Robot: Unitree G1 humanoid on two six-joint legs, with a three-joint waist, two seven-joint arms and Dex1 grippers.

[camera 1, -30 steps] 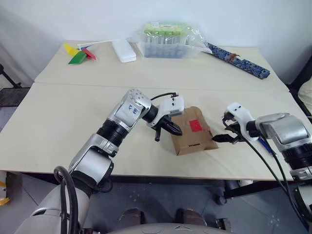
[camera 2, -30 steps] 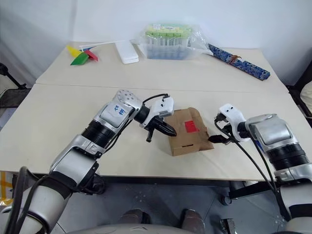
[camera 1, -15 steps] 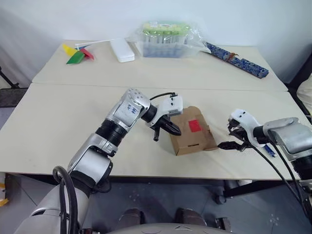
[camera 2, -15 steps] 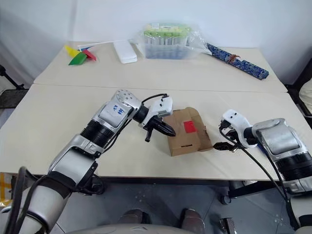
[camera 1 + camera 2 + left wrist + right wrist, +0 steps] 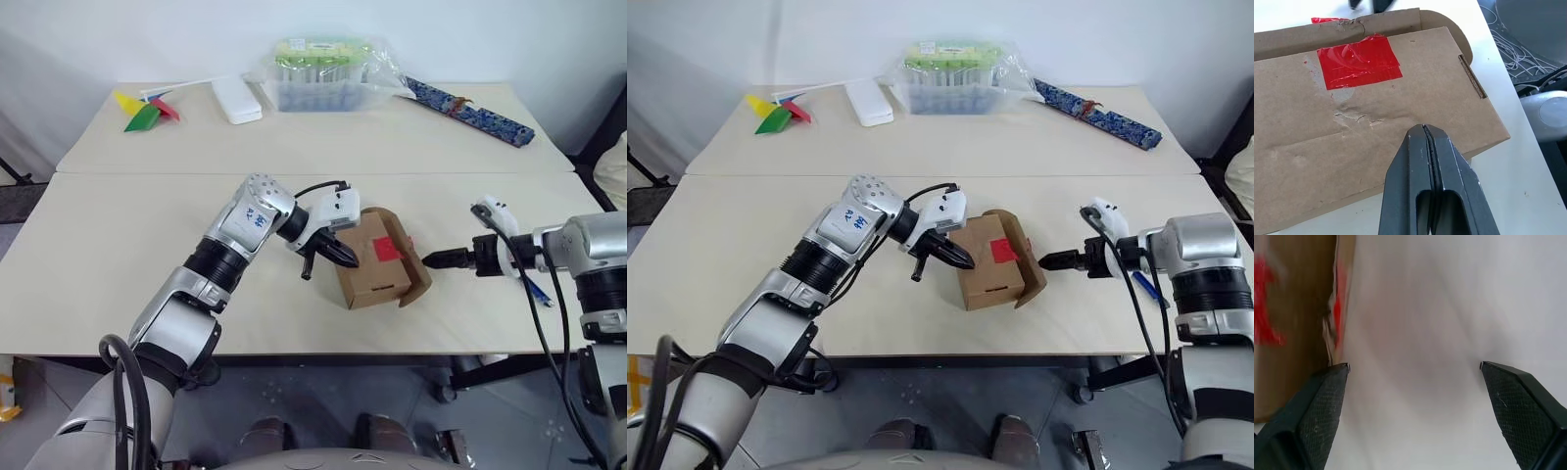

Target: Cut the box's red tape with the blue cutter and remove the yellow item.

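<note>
1. You see the box [image 5: 377, 257] in the near table's [image 5: 118, 245] middle, red tape [image 5: 1357, 61] on its lid.
2. Your left gripper [image 5: 1424, 128], fingers pressed together, rests at the box's left side.
3. Your right gripper [image 5: 436, 259], fingers spread wide, sits just right of the box.
4. The blue cutter [image 5: 535, 291] lies on the table, right of the box.

I see two pale tables [image 5: 118, 255] pushed together, a white wall [image 5: 98, 39] behind, gray floor [image 5: 294, 392] below.

Left pincer [image 5: 336, 254] crowding box [image 5: 377, 264] left side; bare table [image 5: 118, 255] lying open ahead; tub [image 5: 323, 73] sitting far back.
</note>
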